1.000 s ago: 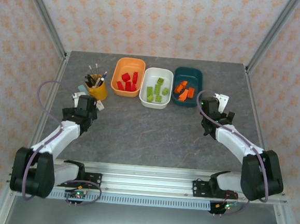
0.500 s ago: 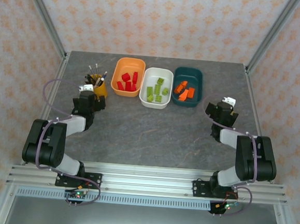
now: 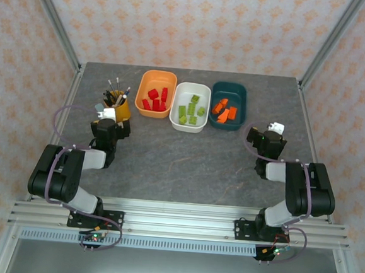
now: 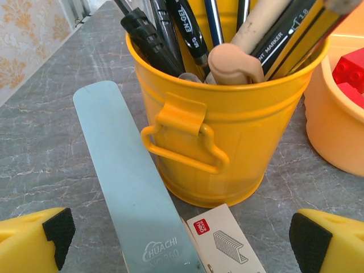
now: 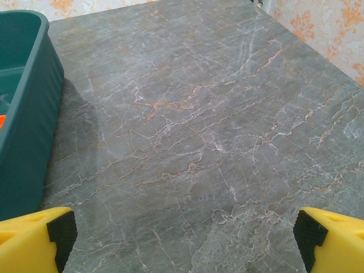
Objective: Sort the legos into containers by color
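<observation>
At the far side of the tabletop [image 3: 180, 165], three tubs stand in a row. The orange tub [image 3: 157, 73] holds the red bricks [image 3: 156, 99], the white tub [image 3: 187, 128] the lime green bricks [image 3: 189, 109], and the dark teal tub [image 3: 229, 89] the orange bricks [image 3: 224, 110]. The left tool [image 4: 182, 239], fingers wide apart and empty, faces the yellow cup [image 4: 222, 136] of pens. The right tool [image 5: 182, 239], likewise spread, sits near the dark teal tub.

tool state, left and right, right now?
Left tool: open, holding nothing.
Right tool: open, holding nothing.
</observation>
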Controlling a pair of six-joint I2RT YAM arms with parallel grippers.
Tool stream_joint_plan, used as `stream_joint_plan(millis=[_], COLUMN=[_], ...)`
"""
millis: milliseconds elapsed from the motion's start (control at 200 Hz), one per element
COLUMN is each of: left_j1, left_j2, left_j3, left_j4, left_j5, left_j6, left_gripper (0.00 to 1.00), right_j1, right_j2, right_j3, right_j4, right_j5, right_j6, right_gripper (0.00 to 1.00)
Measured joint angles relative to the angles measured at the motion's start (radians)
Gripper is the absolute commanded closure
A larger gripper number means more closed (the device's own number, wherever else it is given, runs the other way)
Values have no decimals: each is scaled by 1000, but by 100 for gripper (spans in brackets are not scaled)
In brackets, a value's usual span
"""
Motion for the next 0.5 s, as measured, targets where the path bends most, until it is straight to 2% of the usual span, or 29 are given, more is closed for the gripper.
stream_joint_plan(millis=[500], left_j1=[-2], left_j2=[0], left_j3=[0], left_j4=[6], left_j5=[-1], left_j6=[15], left_gripper=[0], right_j1=[2], right_j2=[0], right_j3=[0], right_j4=[0], right_j5=[-4], right_j6=[-8], right_gripper=[1])
